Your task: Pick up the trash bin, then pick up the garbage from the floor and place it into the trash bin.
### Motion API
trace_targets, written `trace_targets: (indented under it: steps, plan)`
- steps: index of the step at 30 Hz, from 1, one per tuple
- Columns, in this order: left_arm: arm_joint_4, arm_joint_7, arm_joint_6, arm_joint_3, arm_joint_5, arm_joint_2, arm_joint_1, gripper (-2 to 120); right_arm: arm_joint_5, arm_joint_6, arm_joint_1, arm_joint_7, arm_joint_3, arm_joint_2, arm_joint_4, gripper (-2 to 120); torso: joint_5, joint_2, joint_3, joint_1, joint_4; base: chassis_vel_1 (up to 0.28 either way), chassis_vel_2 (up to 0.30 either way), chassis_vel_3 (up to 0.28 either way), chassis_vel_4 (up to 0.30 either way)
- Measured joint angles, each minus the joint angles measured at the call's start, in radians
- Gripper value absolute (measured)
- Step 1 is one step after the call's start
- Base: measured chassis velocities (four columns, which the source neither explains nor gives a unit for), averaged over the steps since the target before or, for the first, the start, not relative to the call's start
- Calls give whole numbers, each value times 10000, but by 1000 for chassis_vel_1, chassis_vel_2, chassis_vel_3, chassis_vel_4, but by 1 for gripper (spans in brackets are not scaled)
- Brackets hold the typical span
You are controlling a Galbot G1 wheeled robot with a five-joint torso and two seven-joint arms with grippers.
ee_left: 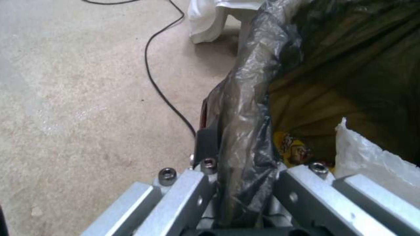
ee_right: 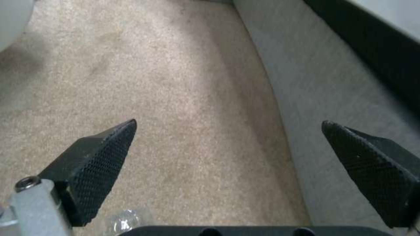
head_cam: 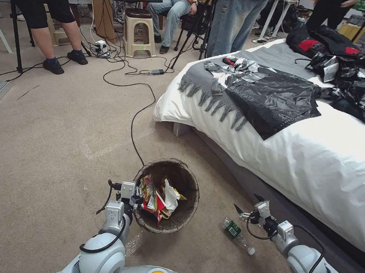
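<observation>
The trash bin point(head_cam: 184, 179), a round bucket lined with a dark bag, is tilted toward me with my left gripper point(head_cam: 133, 196) shut on its near-left rim. In the left wrist view the bag-wrapped rim point(ee_left: 245, 124) runs between the fingers of my left gripper point(ee_left: 238, 164). Garbage lies inside it: colourful snack wrappers point(head_cam: 149, 194), a yellow wrapper point(ee_left: 294, 149) and white tissue point(head_cam: 171, 195). A clear green-labelled bottle point(head_cam: 237, 234) lies on the carpet right of the bin. My right gripper point(head_cam: 245, 209) hovers open just above and beyond it, fingertips point(ee_right: 98, 160) wide apart over bare carpet.
A bed point(head_cam: 319, 160) with white sheets and its grey base point(ee_right: 315, 98) borders the right side. Black and silver plastic sheets point(head_cam: 274, 98) lie on it. A black cable point(head_cam: 134, 123) runs across the carpet toward the bin. People, a stool point(head_cam: 139, 30) and tripods stand at the back.
</observation>
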Motion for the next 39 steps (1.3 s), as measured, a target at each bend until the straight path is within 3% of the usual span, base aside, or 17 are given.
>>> trace_targets:
  steps: [16,39]
  plan:
    - [25,-25,31,-52,-155,55,-131,0,-412,195,907,-283,-935,1185,-1176,100,-1,0,0,0,0,0,0,0,0]
    - [124,-49,38,-54,-267,78,-279,0,-831,571,683,-751,-1119,1816,-2343,100,0,0,-1,0,-2,0,0,0,0]
